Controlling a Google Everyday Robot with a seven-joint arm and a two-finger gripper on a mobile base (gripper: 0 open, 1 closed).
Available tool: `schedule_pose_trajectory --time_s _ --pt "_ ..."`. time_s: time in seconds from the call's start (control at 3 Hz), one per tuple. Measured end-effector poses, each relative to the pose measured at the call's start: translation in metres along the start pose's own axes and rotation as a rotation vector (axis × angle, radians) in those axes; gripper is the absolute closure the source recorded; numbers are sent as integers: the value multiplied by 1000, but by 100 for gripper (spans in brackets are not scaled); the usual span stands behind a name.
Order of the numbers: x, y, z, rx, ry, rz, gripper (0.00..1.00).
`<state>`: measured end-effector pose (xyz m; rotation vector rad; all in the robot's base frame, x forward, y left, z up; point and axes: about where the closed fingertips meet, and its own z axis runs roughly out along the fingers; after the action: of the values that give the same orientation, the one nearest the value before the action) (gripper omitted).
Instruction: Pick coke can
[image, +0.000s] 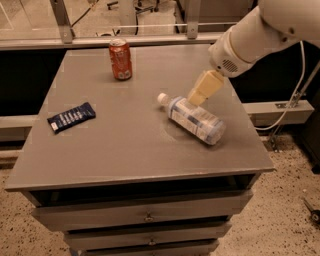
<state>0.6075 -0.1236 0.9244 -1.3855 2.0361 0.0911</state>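
Note:
The coke can (120, 60) is a small red-orange can with a silver top. It stands upright near the back left of the grey table (125, 145). My gripper (200, 91) is on the white arm that reaches in from the upper right. It hangs over the table just above the capped end of the lying bottle. It is well to the right of the can and a little nearer the front, not touching it.
A clear plastic bottle (192, 119) with a white cap lies on its side right of centre. A dark blue packet (71, 117) lies flat at the left. Drawers sit under the table top. A metal rail and glass run behind the table.

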Motion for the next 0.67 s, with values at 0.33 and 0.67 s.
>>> schedule_pose_trajectory --time_s 0.33,0.67 --pt "-41 -11 35 -21 -101 55 0" --pt "-80 -13 66 -70 -197 108 0"
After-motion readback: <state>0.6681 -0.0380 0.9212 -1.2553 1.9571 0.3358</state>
